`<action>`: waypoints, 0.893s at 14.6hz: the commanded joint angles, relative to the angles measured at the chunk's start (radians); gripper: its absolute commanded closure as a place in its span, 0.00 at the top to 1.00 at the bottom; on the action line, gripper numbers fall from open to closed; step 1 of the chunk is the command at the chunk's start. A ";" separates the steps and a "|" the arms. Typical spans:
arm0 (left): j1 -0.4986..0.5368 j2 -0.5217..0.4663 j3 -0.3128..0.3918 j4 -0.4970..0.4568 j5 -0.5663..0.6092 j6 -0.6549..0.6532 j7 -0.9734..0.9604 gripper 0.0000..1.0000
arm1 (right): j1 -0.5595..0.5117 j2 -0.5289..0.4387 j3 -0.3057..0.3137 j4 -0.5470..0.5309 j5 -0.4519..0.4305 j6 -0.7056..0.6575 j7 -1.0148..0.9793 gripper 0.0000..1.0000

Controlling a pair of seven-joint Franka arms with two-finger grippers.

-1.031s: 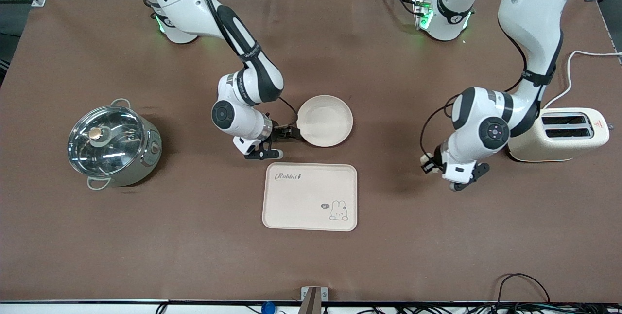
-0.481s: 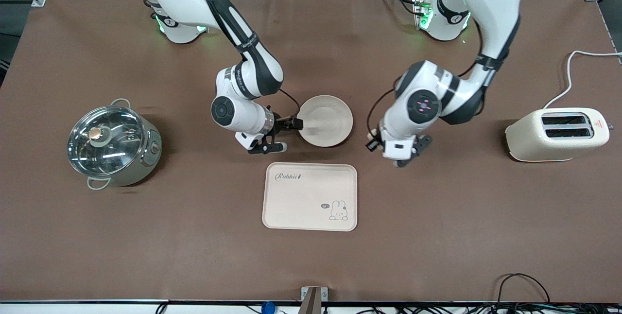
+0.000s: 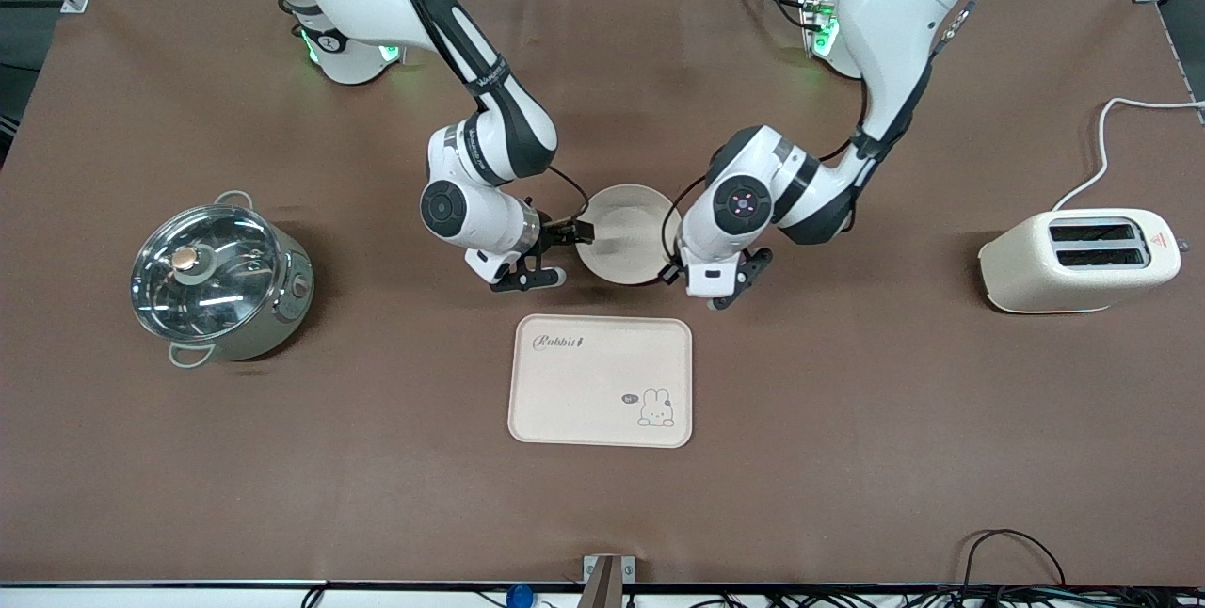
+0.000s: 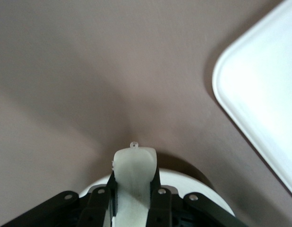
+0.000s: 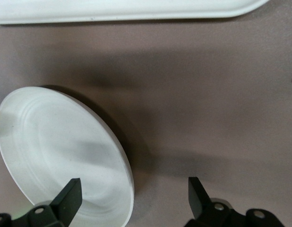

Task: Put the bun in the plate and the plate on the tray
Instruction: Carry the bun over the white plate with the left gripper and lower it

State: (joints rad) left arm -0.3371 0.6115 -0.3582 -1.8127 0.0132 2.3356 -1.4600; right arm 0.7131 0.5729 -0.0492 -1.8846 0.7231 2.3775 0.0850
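The round cream plate lies on the brown table, farther from the front camera than the rabbit tray. My left gripper is shut on the small pale bun and holds it over the plate's rim at the left arm's end. My right gripper is open at the plate's rim on the right arm's end. In the right wrist view the gripper has one finger over the plate and the other over bare table. The tray's edge shows in both wrist views.
A steel pot with a glass lid stands toward the right arm's end. A cream two-slot toaster with a white cable stands toward the left arm's end. Cables lie along the table edge nearest the front camera.
My left arm has swung from beside the toaster to the plate, carrying the bun. My right gripper has shifted slightly closer to the plate's rim. Plate and tray have not moved.
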 commanded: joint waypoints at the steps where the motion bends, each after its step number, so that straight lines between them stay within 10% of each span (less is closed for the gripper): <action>1: -0.049 0.043 0.001 0.081 0.013 -0.002 -0.092 0.29 | 0.005 -0.021 0.000 -0.030 0.022 0.005 -0.008 0.99; 6: -0.106 0.082 0.001 0.127 0.002 -0.002 -0.151 0.49 | 0.006 -0.019 0.002 -0.028 0.022 0.009 -0.008 0.99; 8: -0.125 0.077 0.001 0.127 0.008 -0.002 -0.203 1.00 | 0.019 -0.019 0.000 -0.027 0.024 0.012 -0.008 0.98; 13: -0.102 0.014 0.013 0.220 0.101 -0.161 -0.200 1.00 | 0.039 -0.007 0.000 -0.016 0.044 0.043 -0.008 0.90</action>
State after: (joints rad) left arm -0.4534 0.6749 -0.3533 -1.6500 0.0468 2.2876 -1.6481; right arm 0.7385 0.5741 -0.0469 -1.8852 0.7371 2.3909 0.0850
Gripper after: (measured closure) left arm 0.004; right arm 0.044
